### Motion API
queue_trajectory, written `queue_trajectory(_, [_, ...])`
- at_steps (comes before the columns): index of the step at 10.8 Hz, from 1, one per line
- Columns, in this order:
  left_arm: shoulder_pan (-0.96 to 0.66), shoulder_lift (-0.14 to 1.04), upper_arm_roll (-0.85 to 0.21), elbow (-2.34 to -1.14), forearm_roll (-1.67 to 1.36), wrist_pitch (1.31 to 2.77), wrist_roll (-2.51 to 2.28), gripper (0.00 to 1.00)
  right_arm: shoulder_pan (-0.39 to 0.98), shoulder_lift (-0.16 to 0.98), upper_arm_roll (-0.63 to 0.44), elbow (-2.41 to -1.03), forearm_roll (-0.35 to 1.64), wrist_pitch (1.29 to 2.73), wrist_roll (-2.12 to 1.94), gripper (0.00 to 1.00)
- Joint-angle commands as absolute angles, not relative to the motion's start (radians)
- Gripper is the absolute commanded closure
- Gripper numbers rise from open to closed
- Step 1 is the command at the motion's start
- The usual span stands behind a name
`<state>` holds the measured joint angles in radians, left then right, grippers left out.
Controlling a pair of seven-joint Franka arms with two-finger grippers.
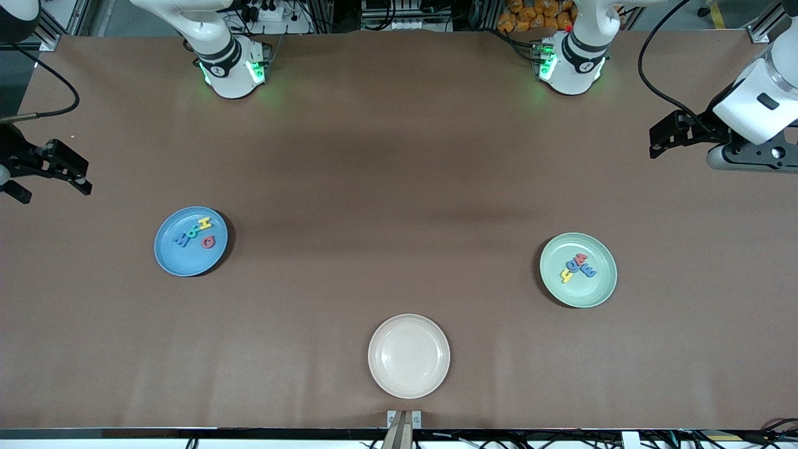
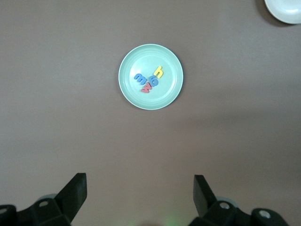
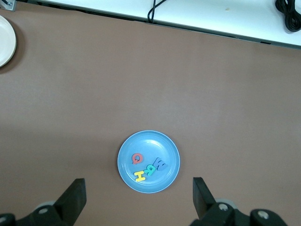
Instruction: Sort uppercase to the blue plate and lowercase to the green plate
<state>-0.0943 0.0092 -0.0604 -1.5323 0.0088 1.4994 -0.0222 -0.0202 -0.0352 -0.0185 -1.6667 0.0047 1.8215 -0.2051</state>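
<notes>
The blue plate (image 1: 176, 262) lies toward the right arm's end of the table and holds the uppercase letters: yellow H (image 1: 204, 224), teal R (image 1: 192, 233), blue W (image 1: 181, 239) and red Q (image 1: 208, 242). On the green plate (image 1: 580, 294), toward the left arm's end, lie the lowercase letters: yellow h (image 1: 567, 272), blue g (image 1: 572, 265), blue m (image 1: 588, 269) and a thin red piece (image 1: 579, 257). My right gripper (image 3: 139, 188) hangs open and empty high over the table by the blue plate (image 3: 148, 139). My left gripper (image 2: 140, 188) is likewise open and empty, up by the green plate (image 2: 150, 55).
A cream plate (image 1: 408, 368) with nothing on it sits near the table's front edge, midway between the two ends. Both arms are drawn back toward the table's ends. Cables run along the table's edges.
</notes>
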Motion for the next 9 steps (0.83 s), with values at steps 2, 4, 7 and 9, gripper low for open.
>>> queue_trajectory(2, [-0.086,0.012,-0.06,-1.516,0.008,1.479,0.015,0.0,-0.041,-0.058,0.0,-1.687,0.005,1.825,-0.192,0.0])
queue_trajectory(4, [-0.086,0.011,-0.058,-1.511,0.008,1.479,0.014,0.0,-0.041,-0.058,0.0,-1.687,0.005,1.822,-0.192,0.0])
queue_trajectory(7, [-0.084,0.011,-0.057,-1.509,0.008,1.477,0.005,0.0,-0.041,-0.06,0.0,-1.687,0.005,1.821,-0.192,0.0])
queue_trajectory(9, [-0.084,0.012,-0.057,-1.509,0.006,1.479,0.003,0.0,-0.043,-0.06,0.0,-1.687,0.005,1.818,-0.193,0.0])
